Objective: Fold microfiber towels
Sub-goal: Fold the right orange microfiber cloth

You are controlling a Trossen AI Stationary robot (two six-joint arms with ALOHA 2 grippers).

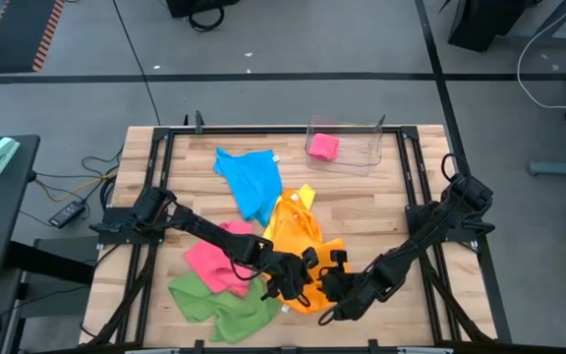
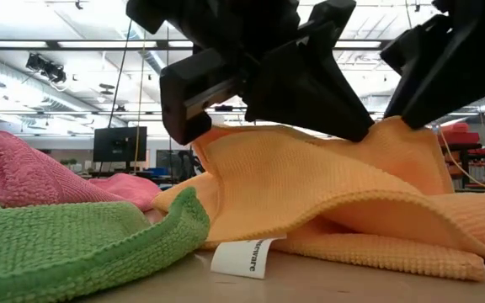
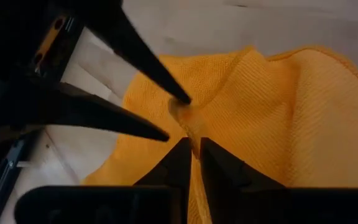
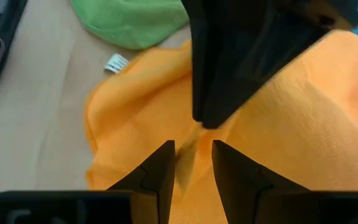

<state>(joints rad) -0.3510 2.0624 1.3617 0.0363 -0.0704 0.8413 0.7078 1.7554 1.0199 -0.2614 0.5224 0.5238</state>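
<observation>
Now I have both grippers on orange towel [image 1: 298, 241]: left gripper [image 3: 192, 149] pinching ridge, right gripper [image 4: 191, 155] still part open around fold beside it. Next: lift together, spread flat.

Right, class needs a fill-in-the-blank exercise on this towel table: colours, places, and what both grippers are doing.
1. The left gripper pinches the ____ towel; the right gripper is still part open around a fold of it.
2. Inside the clear bin lies a ____ cloth.
3. The green towel lies partly under a ____ one.
4. The blue towel lies between the orange towel and the table's ____ edge.

Missing words: orange; pink; pink; far
</observation>
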